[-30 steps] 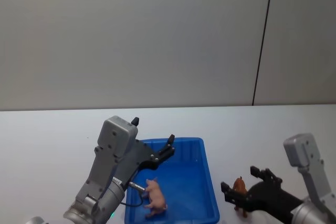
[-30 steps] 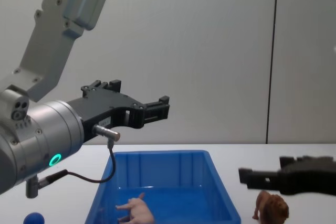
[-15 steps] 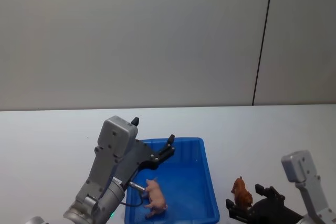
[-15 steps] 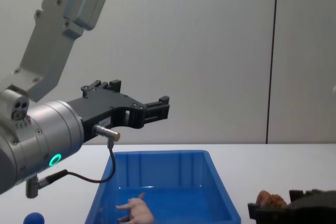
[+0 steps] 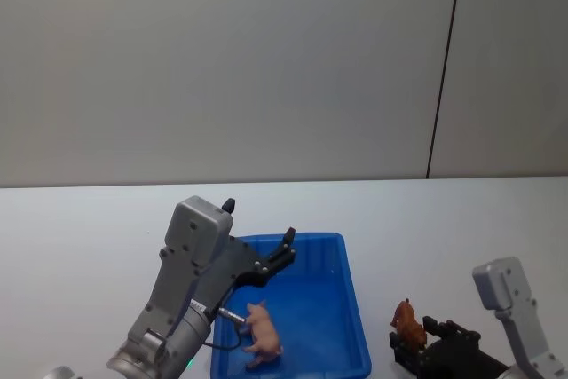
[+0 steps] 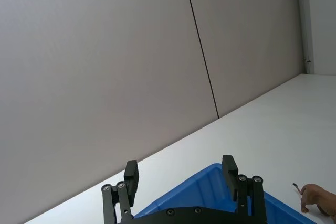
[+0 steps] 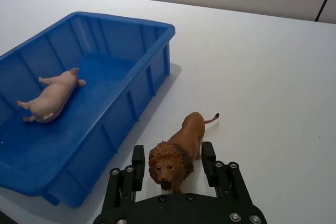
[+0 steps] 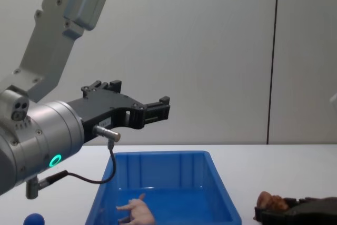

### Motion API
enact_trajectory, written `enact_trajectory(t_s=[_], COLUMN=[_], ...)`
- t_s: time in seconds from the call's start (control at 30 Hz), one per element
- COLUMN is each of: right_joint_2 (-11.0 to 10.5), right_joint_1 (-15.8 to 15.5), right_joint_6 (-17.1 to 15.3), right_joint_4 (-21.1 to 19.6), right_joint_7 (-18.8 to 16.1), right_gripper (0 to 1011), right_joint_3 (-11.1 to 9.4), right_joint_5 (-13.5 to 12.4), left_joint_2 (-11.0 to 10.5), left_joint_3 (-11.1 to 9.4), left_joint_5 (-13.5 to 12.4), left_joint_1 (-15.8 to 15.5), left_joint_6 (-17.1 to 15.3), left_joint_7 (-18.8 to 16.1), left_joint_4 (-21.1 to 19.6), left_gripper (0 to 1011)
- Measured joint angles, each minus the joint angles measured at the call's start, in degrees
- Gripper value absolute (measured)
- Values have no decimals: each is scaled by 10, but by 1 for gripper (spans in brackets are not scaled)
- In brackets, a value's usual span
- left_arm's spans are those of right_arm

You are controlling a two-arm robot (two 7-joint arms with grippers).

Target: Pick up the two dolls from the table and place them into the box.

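Note:
The pale pink pig (image 5: 262, 333) (image 7: 50, 97) (image 8: 134, 212) lies on its side inside the blue box (image 5: 357, 308) (image 7: 126, 20) (image 8: 158, 154). The brown lion (image 5: 406, 321) (image 7: 181, 142) (image 8: 268, 201) stands on the white table (image 7: 262, 77), just to the right of the box. My right gripper (image 7: 173, 151) (image 5: 417, 343) is low at the table and open. One of its fingers (image 7: 138, 156) stands on each side of the lion's mane and shoulders. My left gripper (image 5: 257, 221) (image 6: 179, 165) (image 8: 136, 92) hangs open and empty above the box.
A small blue ball (image 8: 34, 218) lies on the table to the left of the box. A cable loops from my left wrist down toward the box's left wall. Bare tabletop stretches beyond and to the right of the lion.
My right gripper has dropped to table height, and its open fingers now straddle the lion. The left arm, the pig and the box have not moved.

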State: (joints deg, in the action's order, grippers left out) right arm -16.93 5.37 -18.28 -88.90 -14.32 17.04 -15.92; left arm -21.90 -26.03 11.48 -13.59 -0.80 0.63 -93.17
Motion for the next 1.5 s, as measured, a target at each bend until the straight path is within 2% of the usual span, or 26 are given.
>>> enact_trajectory(t_s=[0.03,0.07,0.27,0.77,1.0,1.37,1.47,1.5], right_joint_2=[1,1,3,5,15,43,52,56], right_joint_1=[1,1,3,12,31,69,79,83], right_joint_6=[2,3,10,45,56,32,23,19], right_joint_4=[1,2,3,-30,-54,-52,-43,-37], right_joint_7=[1,1,4,5,-19,-60,-71,-75], right_gripper=[626,626,429,422,422,422,456,517], right_joint_3=[0,0,0,0,3,15,19,22], right_joint_5=[0,0,2,23,28,26,27,28], left_joint_2=[0,0,0,0,0,0,0,0], left_joint_3=[0,0,0,0,0,0,0,0], left_joint_5=[0,0,0,0,0,0,0,0], left_joint_1=[0,0,0,0,0,0,0,0], left_joint_6=[0,0,0,0,0,0,0,0], left_joint_7=[0,0,0,0,0,0,0,0], left_joint_4=[0,0,0,0,0,0,0,0], left_gripper=[1002,1001,1002,1002,1002,1002,1002,1002])
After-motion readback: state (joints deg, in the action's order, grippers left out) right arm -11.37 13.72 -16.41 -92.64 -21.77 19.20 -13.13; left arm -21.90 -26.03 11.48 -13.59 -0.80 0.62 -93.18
